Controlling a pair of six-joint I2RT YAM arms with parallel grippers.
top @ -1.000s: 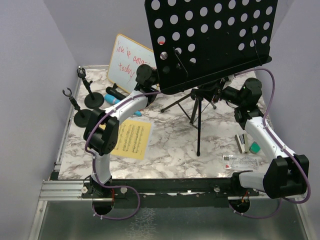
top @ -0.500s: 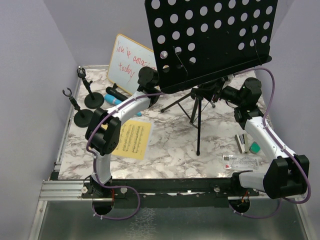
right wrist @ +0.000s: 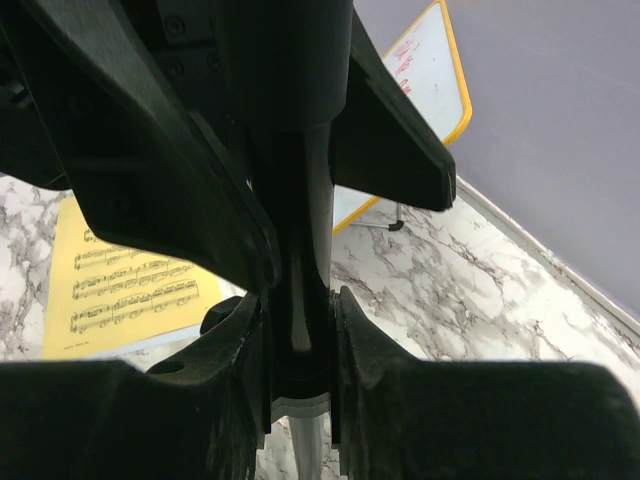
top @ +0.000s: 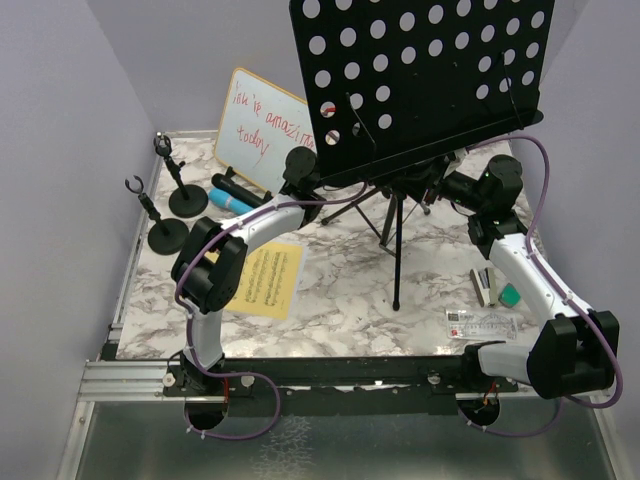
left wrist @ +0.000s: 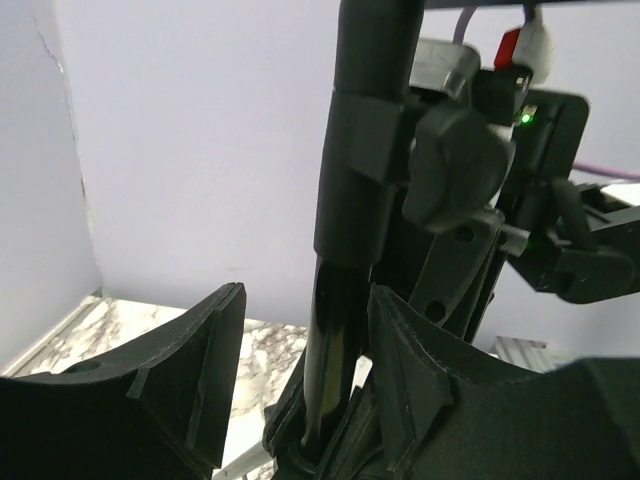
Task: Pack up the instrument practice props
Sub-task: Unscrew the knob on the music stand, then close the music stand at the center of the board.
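The tall black perforated music desk (top: 420,80) stands on its tripod (top: 397,250) at mid table. My left gripper (top: 303,168) is under the middle of the desk. In the left wrist view it (left wrist: 305,370) is open, with the stand's pole (left wrist: 345,300) between its jaws. My right gripper (top: 445,185) is shut on the pole (right wrist: 297,300) from the right. The black microphone (top: 235,187) and blue microphone (top: 226,200) lie at back left, beside two round-based mic holders (top: 187,200) (top: 165,236). Yellow sheet music (top: 265,280) lies flat near the left arm and shows in the right wrist view (right wrist: 110,290).
A yellow-framed whiteboard (top: 255,130) with red writing leans at the back left. A small stapler (top: 485,287), a green block (top: 510,295) and a clear ruler (top: 480,323) lie at the right front. Walls close in on the left and back.
My left gripper has barely moved, still at the stand's pole under the desk. The right arm and the stand have not moved.
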